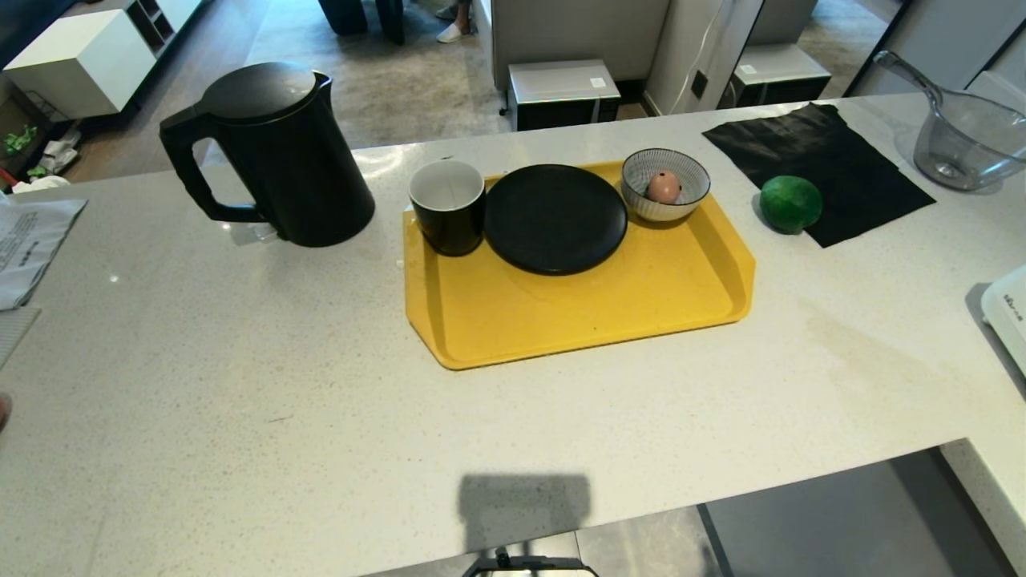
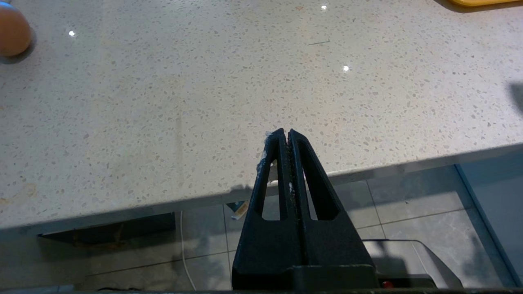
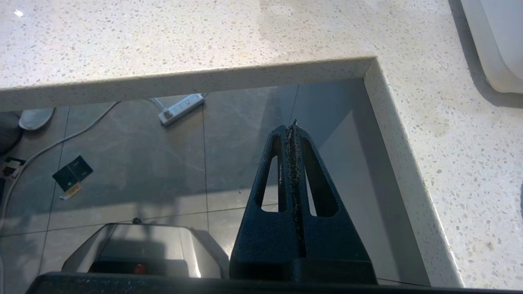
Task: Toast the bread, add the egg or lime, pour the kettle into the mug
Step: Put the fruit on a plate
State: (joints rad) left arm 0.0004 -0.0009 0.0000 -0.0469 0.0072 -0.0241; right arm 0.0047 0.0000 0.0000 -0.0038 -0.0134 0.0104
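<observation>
Both my grippers hang parked at the near counter edge, the left gripper (image 2: 284, 132) and the right gripper (image 3: 292, 125) each pressed fully together and holding nothing. Across the speckled counter (image 1: 240, 385) the yellow tray (image 1: 609, 312) lies at my twelve o'clock, carrying the mug (image 1: 447, 206) at its far-left corner, touching a black plate (image 1: 555, 218), and a striped bowl (image 1: 665, 184) with an egg (image 1: 664, 187) in it. At ten o'clock the kettle (image 1: 276, 152) stands upright off the tray, and at two o'clock the lime (image 1: 790, 203) rests at the edge of a black cloth (image 1: 817, 152).
</observation>
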